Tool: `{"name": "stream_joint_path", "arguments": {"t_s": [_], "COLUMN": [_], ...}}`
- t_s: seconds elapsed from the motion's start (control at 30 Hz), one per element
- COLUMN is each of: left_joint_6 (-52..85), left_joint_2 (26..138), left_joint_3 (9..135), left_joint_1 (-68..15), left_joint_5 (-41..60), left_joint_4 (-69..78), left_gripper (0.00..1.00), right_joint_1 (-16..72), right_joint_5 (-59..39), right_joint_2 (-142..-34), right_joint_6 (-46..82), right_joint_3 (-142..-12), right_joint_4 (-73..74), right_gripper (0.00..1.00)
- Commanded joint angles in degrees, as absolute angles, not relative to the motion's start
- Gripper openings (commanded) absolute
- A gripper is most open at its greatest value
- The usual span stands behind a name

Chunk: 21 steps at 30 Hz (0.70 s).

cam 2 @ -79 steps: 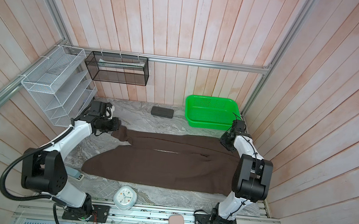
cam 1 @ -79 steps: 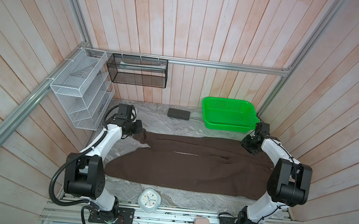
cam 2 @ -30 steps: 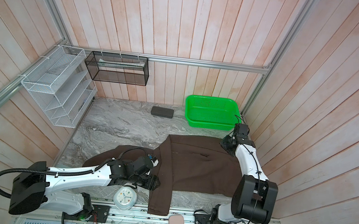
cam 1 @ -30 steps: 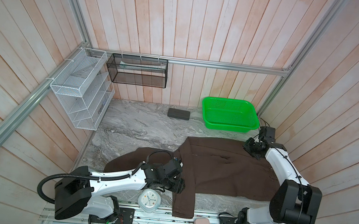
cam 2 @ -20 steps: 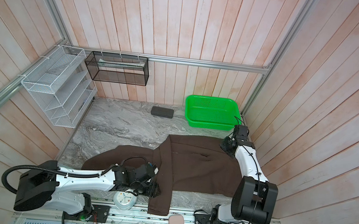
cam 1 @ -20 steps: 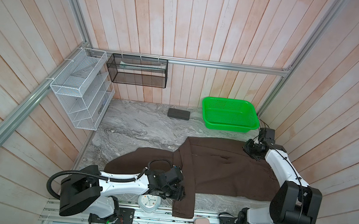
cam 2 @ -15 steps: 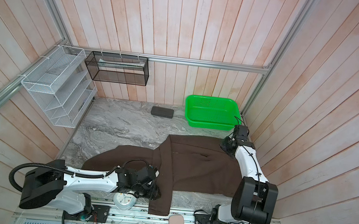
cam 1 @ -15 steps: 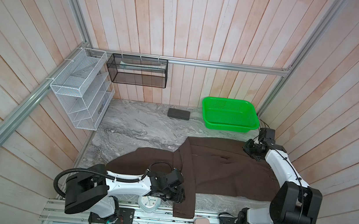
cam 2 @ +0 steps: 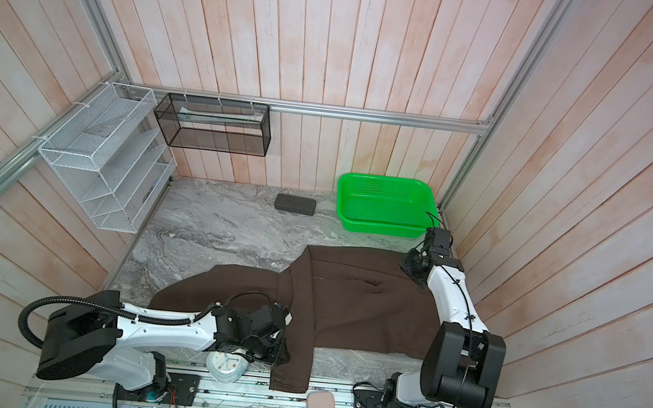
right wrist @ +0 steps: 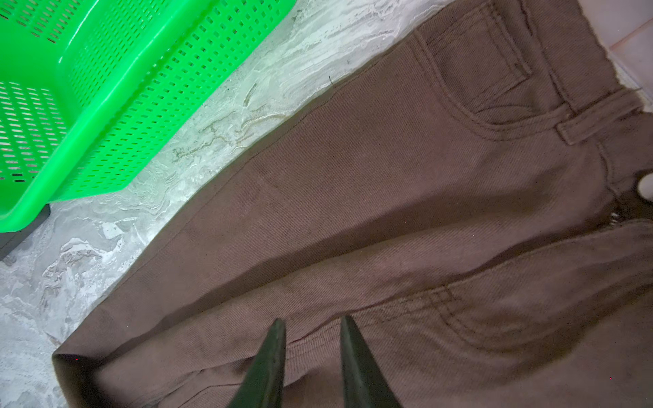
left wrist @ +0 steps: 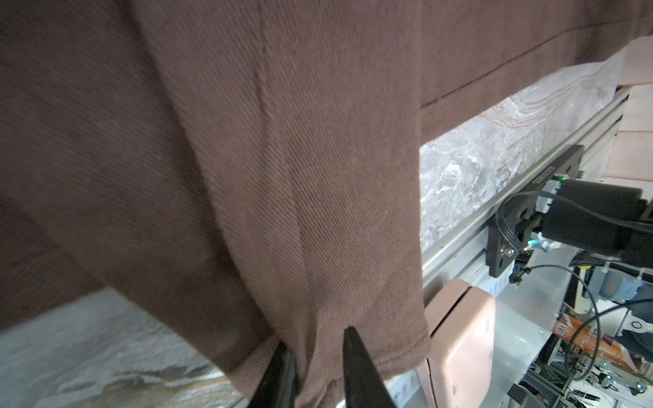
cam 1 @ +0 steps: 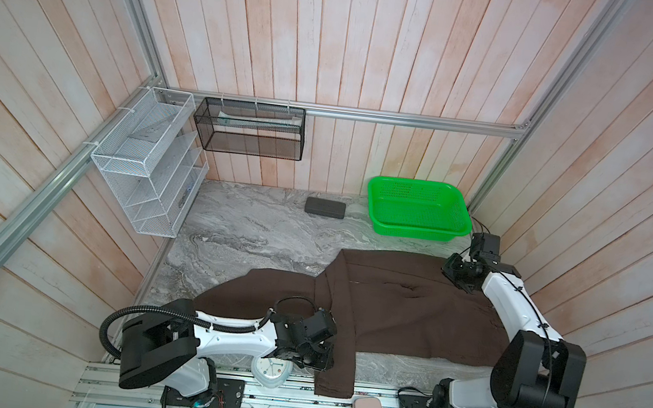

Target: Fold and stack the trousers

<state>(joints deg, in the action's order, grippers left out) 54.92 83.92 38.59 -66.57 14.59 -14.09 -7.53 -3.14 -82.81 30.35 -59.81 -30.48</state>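
Brown trousers (cam 1: 408,315) (one leg half-hidden)

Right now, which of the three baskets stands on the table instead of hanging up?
The bright green plastic basket: it sits on the marble table. The white wire rack and the black mesh basket hang on the walls.

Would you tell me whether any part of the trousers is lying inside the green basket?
No, the trousers lie on the table short of the green basket, with bare marble between them.
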Motion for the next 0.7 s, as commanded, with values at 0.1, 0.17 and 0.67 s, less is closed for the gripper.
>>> {"name": "stream_joint_path", "arguments": {"t_s": [0.1, 0.17, 0.67], "left_joint_6": [53.02, 50.75, 7.59], "left_joint_2": [86.45, 85.44, 92.61], "left_joint_3": [41.06, 43.67, 90.18], "left_joint_1": [-65.65, -64.07, -27.69], "left_joint_5": [12.88, 9.87, -21.22], "left_joint_4": [-16.80, -22.26, -63.30], "left_gripper": [0.05, 0.00, 0.00], "right_joint_1": [-7.12, -7.12, -6.78], "right_joint_5": [-3.80, -3.70, -4.16], "right_joint_2": [-82.45, -82.35, -85.44], "right_joint_6": [29.97, 30.01, 30.32], "right_joint_3": [-59.94, -60.05, -62.17], "right_joint_4": [-31.20, -31.20, -30.14], "right_gripper": [0.28, 0.28, 0.28]}}
